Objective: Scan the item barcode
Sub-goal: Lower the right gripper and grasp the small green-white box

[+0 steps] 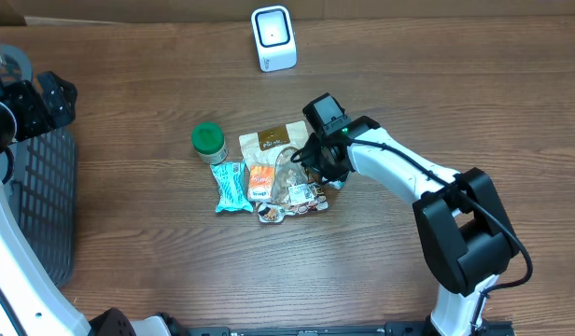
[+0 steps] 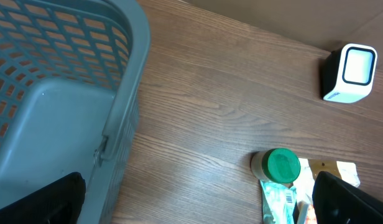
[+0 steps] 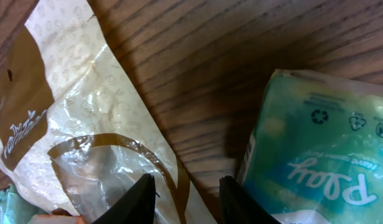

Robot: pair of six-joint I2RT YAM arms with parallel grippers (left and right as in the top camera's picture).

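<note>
Several small packaged items lie in a pile mid-table: a brown-and-white pouch (image 1: 272, 144), a teal bar (image 1: 230, 186), an orange packet (image 1: 260, 180) and a green-lidded jar (image 1: 209, 141). The white scanner (image 1: 273, 37) stands at the far edge. My right gripper (image 1: 313, 161) is low over the pile's right side. In the right wrist view its jaws (image 3: 186, 190) stand apart, with the pouch's (image 3: 86, 124) edge lying flat between them and a teal pack (image 3: 316, 155) to the right. My left gripper (image 2: 198, 211) hangs open beside the basket, holding nothing.
A grey mesh basket (image 1: 35, 201) sits at the table's left edge, its rim (image 2: 126, 93) close to my left fingers. The jar (image 2: 281, 165) and the bar (image 2: 275, 199), which shows a small barcode, appear at the bottom right of the left wrist view.
</note>
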